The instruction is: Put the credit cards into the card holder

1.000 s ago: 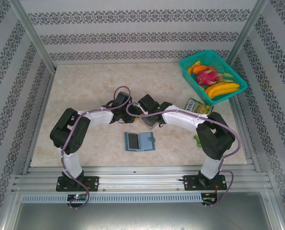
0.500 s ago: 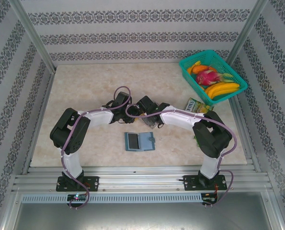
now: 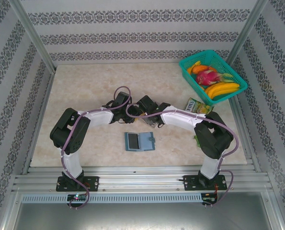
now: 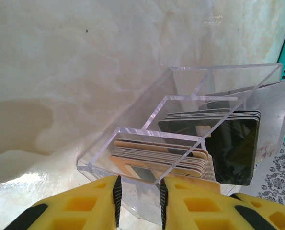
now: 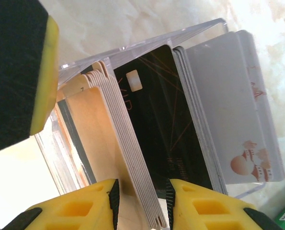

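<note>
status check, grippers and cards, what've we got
Left gripper part open at clear tray's edge. Right gripper astride tan cards in tray, grip unconfirmed. Card holder open on table, apart. Black cards crowd beside.

Teal plastic basket (image 3: 230,96) stands at the far right corner of the marble-patterned table (image 3: 85,91), holding bananas (image 3: 222,89), a pink dragon fruit (image 3: 208,76) and an orange fruit (image 3: 199,68). A green-yellow snack packet (image 3: 199,106) lies just beside the basket's near side. A clear acrylic tray (image 4: 223,67) with dividers sits tilted. Patterned wallpaper (image 3: 132,33) covers the surrounding walls.
</note>
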Motion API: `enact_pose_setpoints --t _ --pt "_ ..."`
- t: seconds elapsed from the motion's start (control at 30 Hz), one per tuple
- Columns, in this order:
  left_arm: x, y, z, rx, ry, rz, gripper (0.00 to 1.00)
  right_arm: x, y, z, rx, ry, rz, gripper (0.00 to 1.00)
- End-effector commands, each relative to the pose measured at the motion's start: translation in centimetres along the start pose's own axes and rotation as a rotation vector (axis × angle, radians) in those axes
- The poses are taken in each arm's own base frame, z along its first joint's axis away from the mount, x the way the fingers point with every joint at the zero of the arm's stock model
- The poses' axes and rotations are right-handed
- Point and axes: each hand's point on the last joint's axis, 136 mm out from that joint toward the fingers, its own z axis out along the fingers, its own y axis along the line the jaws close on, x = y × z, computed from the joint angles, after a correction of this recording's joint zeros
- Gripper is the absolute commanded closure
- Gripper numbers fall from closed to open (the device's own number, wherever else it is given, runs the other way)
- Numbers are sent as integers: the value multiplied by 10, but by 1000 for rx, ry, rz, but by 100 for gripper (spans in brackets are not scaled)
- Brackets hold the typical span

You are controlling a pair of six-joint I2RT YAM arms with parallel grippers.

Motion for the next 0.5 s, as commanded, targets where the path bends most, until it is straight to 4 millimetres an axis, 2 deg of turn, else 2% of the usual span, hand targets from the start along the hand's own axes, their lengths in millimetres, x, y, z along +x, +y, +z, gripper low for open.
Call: enact_pose_setpoints --t 0.0,0.2,0.33,0.47 --pt "1 25 5 -66 12 -28 70 -13 -9 -11 40 -38 2 66" --pt "1 26 6 -68 12 -28 70 -12 -6 -10 27 -29 -7 68" --pt "1 25 5 -67 11 -19 71 -14 10 -12 -75 -45 5 63" --pt "1 26 4 -70 7 -22 75 -10 9 -2 -55 -17 -5 62"
